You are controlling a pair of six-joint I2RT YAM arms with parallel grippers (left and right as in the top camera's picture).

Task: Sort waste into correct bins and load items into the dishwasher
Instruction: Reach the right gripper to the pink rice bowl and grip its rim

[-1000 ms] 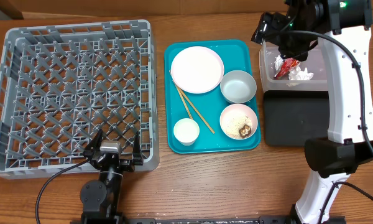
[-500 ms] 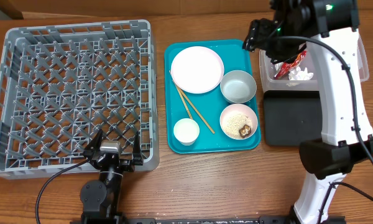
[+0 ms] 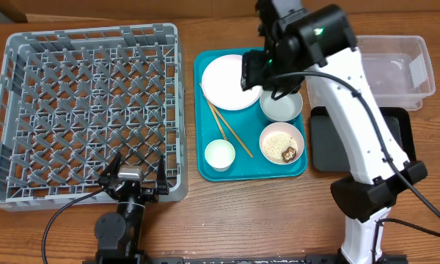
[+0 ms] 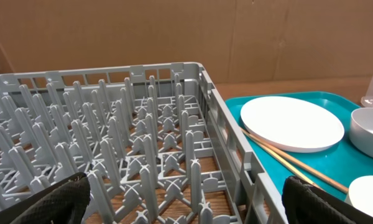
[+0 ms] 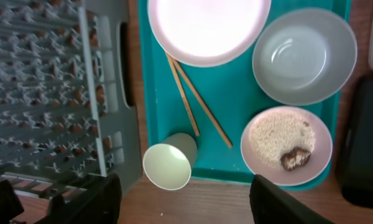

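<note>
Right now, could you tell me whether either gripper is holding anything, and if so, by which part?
Nothing is held. The right gripper is open above the teal tray, its fingers empty; the left gripper is open and empty beside the dish rack.

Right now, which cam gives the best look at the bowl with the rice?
Right wrist. The rice bowl sits whole and unblocked there, with the grains and the brown lump clear. Overhead shows the bowl whole too, only smaller. Left wrist does not show it, only the grey rack, plate and chopsticks.
</note>
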